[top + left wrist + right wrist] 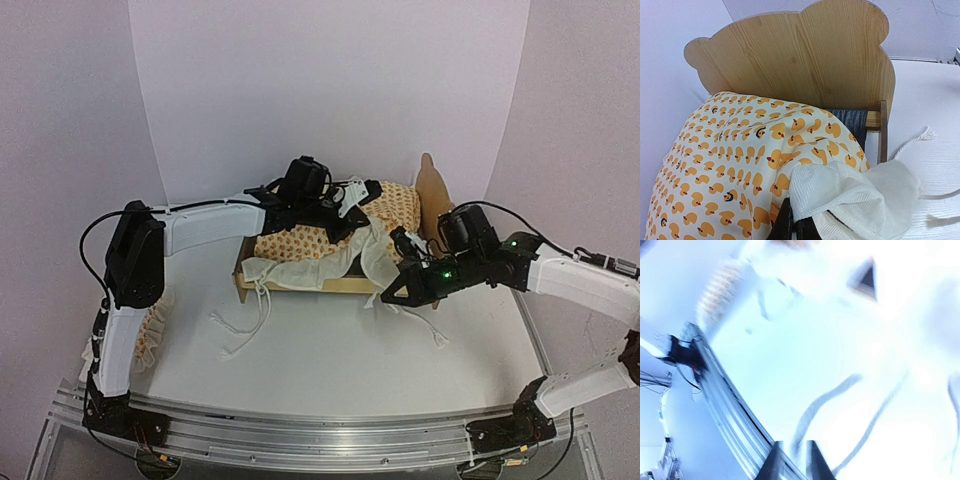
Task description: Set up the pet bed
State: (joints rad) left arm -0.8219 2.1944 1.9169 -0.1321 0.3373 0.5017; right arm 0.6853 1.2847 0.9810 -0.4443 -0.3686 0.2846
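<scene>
- Pet bed stands mid-table, its headboard at the right-hand end.
- Running away from the headboard, the duck-print cushion lies bunched over the frame, printed side turned up.
- A little way down from the headboard, the left gripper has its fingers pressed together on the cushion's white edge.
- Just in front of the headboard, the right gripper shows fingers slightly parted, pinching nothing I can make out.
- To do this well, draw the pinched edge low and slowly away from the headboard, flattening the cushion inside the rails, with the ties kept outside.
</scene>
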